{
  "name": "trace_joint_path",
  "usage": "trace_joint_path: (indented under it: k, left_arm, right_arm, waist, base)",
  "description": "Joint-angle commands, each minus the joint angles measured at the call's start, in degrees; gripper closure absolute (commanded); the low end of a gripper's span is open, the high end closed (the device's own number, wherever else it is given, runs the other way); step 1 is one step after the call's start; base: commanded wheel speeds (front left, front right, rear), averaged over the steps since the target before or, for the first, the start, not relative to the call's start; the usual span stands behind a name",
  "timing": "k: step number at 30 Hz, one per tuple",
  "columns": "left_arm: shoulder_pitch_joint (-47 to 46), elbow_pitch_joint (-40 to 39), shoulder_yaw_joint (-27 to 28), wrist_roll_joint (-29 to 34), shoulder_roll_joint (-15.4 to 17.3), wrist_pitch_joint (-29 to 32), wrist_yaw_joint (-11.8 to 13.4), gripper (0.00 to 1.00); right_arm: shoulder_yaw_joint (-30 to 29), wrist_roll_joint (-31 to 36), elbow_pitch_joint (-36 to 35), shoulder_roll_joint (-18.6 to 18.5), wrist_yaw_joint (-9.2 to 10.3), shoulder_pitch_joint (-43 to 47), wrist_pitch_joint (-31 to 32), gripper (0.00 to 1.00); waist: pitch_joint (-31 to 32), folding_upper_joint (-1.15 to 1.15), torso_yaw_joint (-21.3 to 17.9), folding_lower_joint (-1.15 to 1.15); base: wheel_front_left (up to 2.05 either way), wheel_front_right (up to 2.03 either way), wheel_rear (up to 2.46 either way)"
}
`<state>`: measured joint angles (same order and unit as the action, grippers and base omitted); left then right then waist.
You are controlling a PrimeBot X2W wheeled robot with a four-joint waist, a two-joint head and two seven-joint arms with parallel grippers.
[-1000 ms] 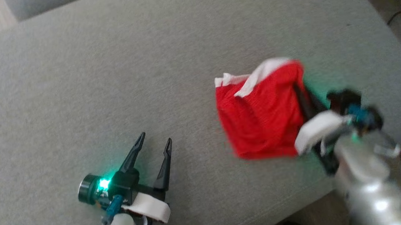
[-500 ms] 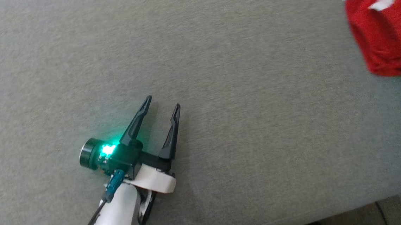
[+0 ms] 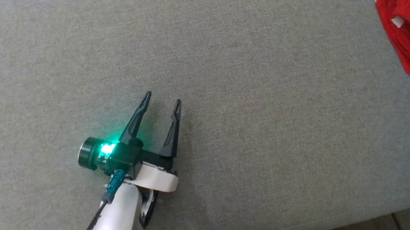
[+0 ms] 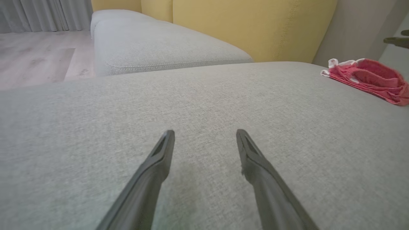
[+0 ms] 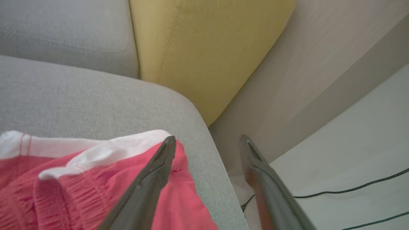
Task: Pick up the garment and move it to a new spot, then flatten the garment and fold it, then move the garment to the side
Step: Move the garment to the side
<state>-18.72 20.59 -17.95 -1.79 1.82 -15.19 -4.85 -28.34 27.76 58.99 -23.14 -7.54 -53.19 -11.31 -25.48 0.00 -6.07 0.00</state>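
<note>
The garment (image 3: 408,28) is red with white trim and lies folded at the far right of the grey cushion (image 3: 247,101). The left wrist view has the garment (image 4: 367,78) far off to the right, flat on the cushion. My left gripper (image 3: 162,98) rests low over the cushion's front left, open, with nothing between its fingers (image 4: 156,172). My right gripper (image 5: 206,140) is open above the cushion's right edge. Its left finger (image 5: 150,182) crosses in front of the garment (image 5: 73,185) and nothing sits between the two fingers.
A yellow backrest (image 5: 198,48) stands behind the cushion, with a second grey cushion (image 4: 159,48) to its left. Past the cushion's right edge lie a pale floor (image 5: 351,143) and a dark cable (image 5: 335,191). Wooden flooring (image 4: 35,60) shows at the far left.
My right gripper has opened and let the garment drop onto the cushion, where it now lies folded. The head camera has swung left, so the garment sits at the picture's right edge.
</note>
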Motion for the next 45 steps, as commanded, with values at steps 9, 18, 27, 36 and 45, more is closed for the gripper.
trace_joint_path:
  k: [9,18,27,36,45]
  left_arm:
    - [2.7,0.0,6.0,-0.9,1.5,0.2,3.3,0.0]
    - [7.0,-0.5,12.1,-2.2,1.5,0.2,5.5,0.0]
    - [11.3,-0.4,15.9,-1.9,1.5,0.2,5.5,0.0]
    - [14.4,0.2,16.5,-1.2,1.2,0.2,6.5,0.0]
    - [16.3,0.2,15.7,-1.3,1.1,0.2,6.4,0.0]
  right_arm:
    - [10.7,-9.8,-12.7,12.8,0.05,2.9,-3.7,0.0]
    - [24.3,-25.1,-27.2,19.3,0.05,22.3,-3.7,0.0]
    - [27.1,-29.3,-28.3,20.2,0.05,32.9,-3.7,0.0]
    - [29.2,-33.1,-29.2,20.3,0.05,36.9,-3.7,0.0]
    - [30.0,-33.5,-28.7,20.3,0.05,39.6,-3.7,0.0]
  waist:
    - [5.5,0.0,2.5,0.0]
    - [11.9,0.0,6.1,0.0]
    - [15.5,0.0,6.7,0.0]
    - [19.0,0.0,6.4,0.0]
    - [21.7,0.0,6.8,0.0]
  base:
    - [0.0,0.0,0.0]
    - [0.0,0.0,0.0]
    - [0.0,0.0,0.0]
    - [0.0,0.0,0.0]
    - [0.0,0.0,0.0]
